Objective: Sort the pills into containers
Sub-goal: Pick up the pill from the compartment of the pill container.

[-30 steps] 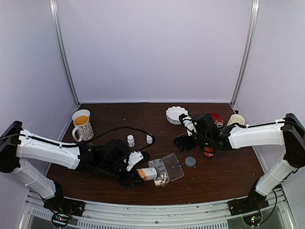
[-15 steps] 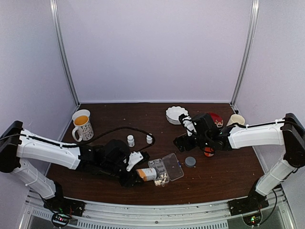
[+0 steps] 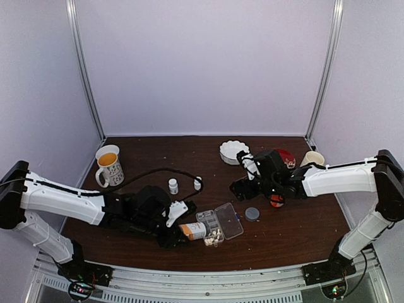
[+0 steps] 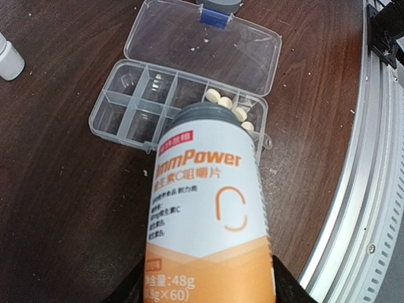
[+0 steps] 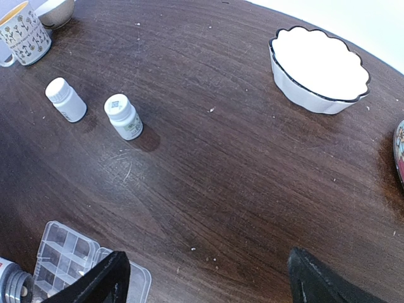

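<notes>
Dark brown wooden table [image 3: 290, 233] enclosed by pale lavender walls [image 3: 202, 63]; both arms reach inward from the near edge.

1. Left gripper [image 3: 178, 228]: clamped on the base of the orange bottle [image 4: 208, 202], one finger on each side. The bottle lies tilted, grey mouth pointing to 12 o'clock in the left wrist view and overlapping the near edge of the organiser box [image 4: 101, 117].

2. Organiser box: flat on the table, near the front edge and close to centre in the top view. Its clear lid [image 4: 202, 38] is folded open towards 12 o'clock. The cells [image 4: 129, 81] at the 9 o'clock end show no contents.

3. Pills [image 4: 214, 96]: four cream-white tablets visible in the cells at the 3 o'clock end, just beyond the bottle mouth. The bottle hides the rest of that end.

4. Right gripper [image 5: 205, 278]: jaws spread wide, holding nothing, above bare table at 1 o'clock of the box in the top view.

5. Other items: two small white bottles [image 5: 124, 116] at 11 o'clock of the box, a white scalloped bowl [image 5: 319, 66] at the rear, a patterned mug [image 3: 108, 164] at far left, a grey cap [image 3: 252, 214] at 3 o'clock of the box
</notes>
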Controlling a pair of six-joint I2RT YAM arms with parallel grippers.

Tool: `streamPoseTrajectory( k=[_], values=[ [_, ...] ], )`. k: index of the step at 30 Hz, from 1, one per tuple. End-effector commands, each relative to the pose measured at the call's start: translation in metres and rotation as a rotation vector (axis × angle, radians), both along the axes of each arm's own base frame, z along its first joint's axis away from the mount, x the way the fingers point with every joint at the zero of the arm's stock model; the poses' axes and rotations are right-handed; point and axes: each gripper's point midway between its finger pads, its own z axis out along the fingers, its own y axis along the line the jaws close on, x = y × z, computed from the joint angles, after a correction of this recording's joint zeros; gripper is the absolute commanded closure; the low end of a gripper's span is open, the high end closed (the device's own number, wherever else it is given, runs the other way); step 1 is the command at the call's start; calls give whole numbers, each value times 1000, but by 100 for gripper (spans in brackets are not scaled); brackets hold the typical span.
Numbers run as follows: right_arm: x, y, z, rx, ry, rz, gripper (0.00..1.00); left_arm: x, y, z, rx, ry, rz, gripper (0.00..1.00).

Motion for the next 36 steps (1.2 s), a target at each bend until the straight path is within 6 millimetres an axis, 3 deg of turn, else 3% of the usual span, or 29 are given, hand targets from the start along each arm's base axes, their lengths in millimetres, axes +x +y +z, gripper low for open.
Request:
streamPoseTrajectory(
  k=[1,5,8,12,16,19,23,26,31,34,36],
  values=[
    [6,4,7,-11,-26,-5,10,2,-10,12,-30,-6,-6,100],
    [6,5,7,-12,-28,-3,10,3,-7,8,-38,-18,8,100],
    [5,4,7,-14,-29,-5,10,0,-14,21,-70,-2,-10,100],
    [5,5,7,-14,-28,-3,11,4,-6,4,-17,-13,12,100],
    [6,5,8,-14,-32,-3,11,0,-17,16,-59,-2,-16,100],
    [5,5,7,-16,-30,-2,11,3,-11,9,-31,-11,5,100],
    [6,6,8,-16,-32,-3,11,0,-20,33,-93,-15,-19,100],
    [6,6,7,-17,-32,-2,11,6,-6,10,-15,-33,20,100],
    [6,6,7,-19,-32,-3,11,-2,-23,28,-80,-2,-24,100],
    [6,7,7,-20,-32,-2,11,2,-14,10,-27,-18,6,100],
    [6,7,6,-21,-32,-1,11,0,-18,11,-3,8,-11,100]
  ],
)
